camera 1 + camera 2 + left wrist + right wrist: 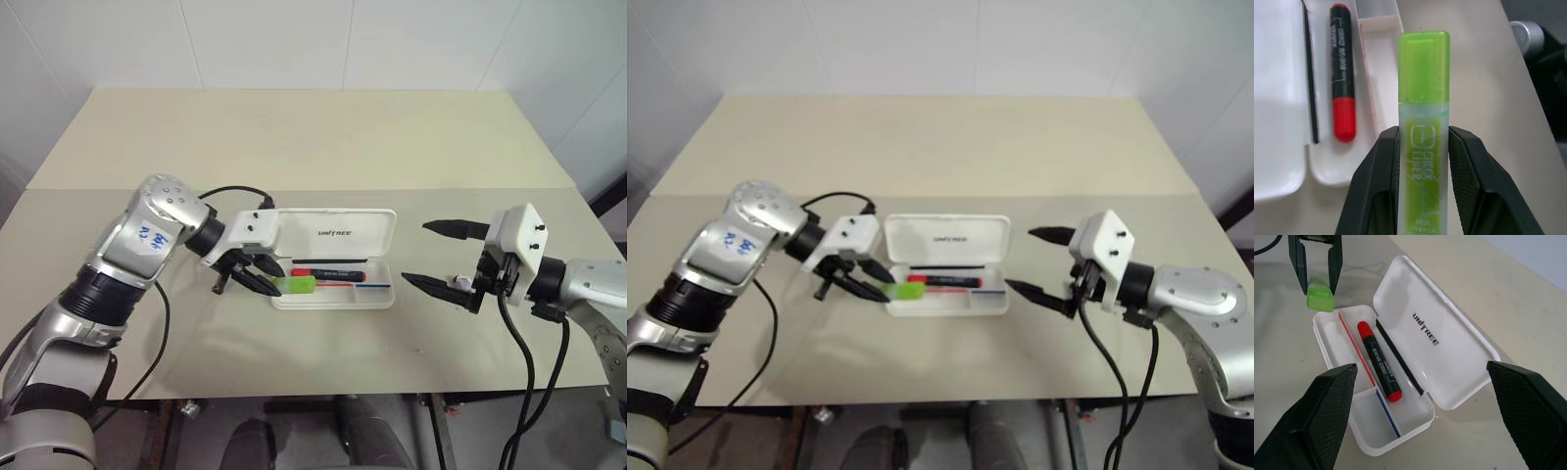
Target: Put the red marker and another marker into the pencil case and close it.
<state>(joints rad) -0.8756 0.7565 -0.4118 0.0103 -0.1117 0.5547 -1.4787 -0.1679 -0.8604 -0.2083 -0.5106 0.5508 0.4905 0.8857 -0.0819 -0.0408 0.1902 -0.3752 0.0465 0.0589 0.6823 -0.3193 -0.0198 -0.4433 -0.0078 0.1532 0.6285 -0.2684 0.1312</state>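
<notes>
**Green marker pinched at the open case, red marker already inside**

I have the left gripper (263, 281) pinching the green marker (1423, 122) between its two black fingers (1376, 181). The fingers press on either side of the marker's clear lower barrel, and the bright green cap sticks out well past the fingertips. In the head views that cap sits at the near left corner of the pencil case (338, 257), at or just over its rim; I cannot tell whether it touches the plastic.

The pencil case lies open on the bench (313, 147), lid folded back flat with the "UNITREE" lettering facing up. The red marker (1379, 360) lies inside the tray, lengthwise, off to the left of the green marker as seen along my left fingers. Next to it, on the lid side, lies a thin black stick (1399, 357), and on its other side runs the thin red and blue divider (1367, 372) of the tray.

My right gripper (443, 257) hangs off the right end of the case with its fingers spread wide and nothing between them. One finger (453, 228) reaches out toward the case higher up, the other (429, 285) lower down, both short of the case and clear of it. From the right wrist view, the whole open case sits framed between those two spread fingers, with the left gripper and its green marker at the far end.
</notes>
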